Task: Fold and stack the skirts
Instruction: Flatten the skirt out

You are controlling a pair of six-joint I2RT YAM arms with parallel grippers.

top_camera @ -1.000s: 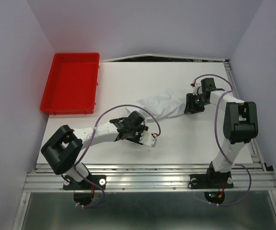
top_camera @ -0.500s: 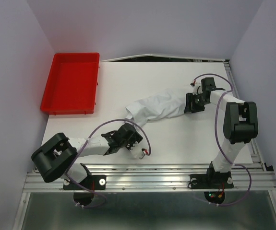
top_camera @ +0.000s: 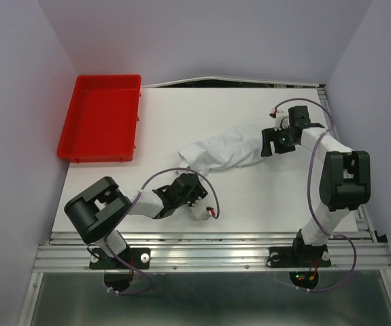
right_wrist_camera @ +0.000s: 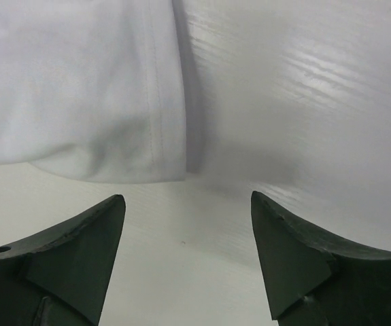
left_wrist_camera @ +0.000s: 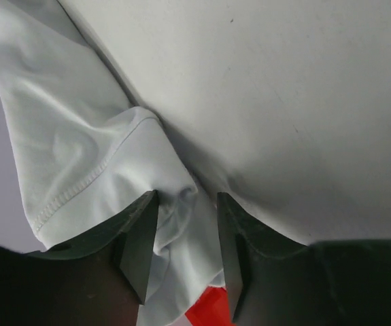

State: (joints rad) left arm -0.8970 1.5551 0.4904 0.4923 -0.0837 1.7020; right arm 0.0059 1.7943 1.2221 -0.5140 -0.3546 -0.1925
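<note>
One white skirt [top_camera: 222, 149] lies crumpled across the middle of the table, running from near left to far right. My left gripper [top_camera: 183, 182] is at its near left end. In the left wrist view the jaws [left_wrist_camera: 185, 197] stand half apart, with a loose fold of the skirt [left_wrist_camera: 93, 156] between the fingers. My right gripper [top_camera: 264, 142] is just off the skirt's right end. In the right wrist view it [right_wrist_camera: 187, 197] is wide open over bare tabletop, with the hemmed edge of the skirt [right_wrist_camera: 79, 88] a little ahead of the fingertips and apart from them.
A red tray [top_camera: 100, 125] stands at the table's far left; a bit of the red tray [left_wrist_camera: 212, 309] shows between the left fingers. The white table [top_camera: 270, 197] ends at a metal rail in front of the arm bases.
The skirt's left end lies about where it did before. My left gripper dipped toward the near edge and came back to that end. My right gripper has opened wider.
</note>
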